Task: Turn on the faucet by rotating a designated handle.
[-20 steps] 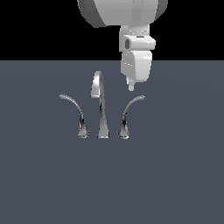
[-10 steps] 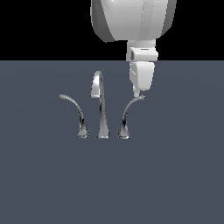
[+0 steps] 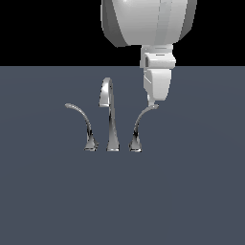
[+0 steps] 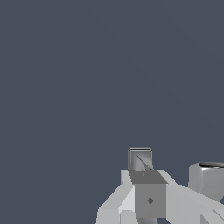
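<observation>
Handle tip touching the pincer, its opening not discernible.

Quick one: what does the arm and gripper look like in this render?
Plain white-grey arm: a bulky rounded link, then a boxy, tapering white gripper. No cables, logos or markings visible. In the wrist view, the fingers are flat and grey.

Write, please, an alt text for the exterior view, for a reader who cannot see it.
A white robot arm reaches down so that its claw meets the tip of the handle, the chrome lever on the exterior view's right. The faucet stands on a flat grey surface, its tall arched spout between two shorter curved levers. Whether the claw is open or closed cannot be told.
</observation>
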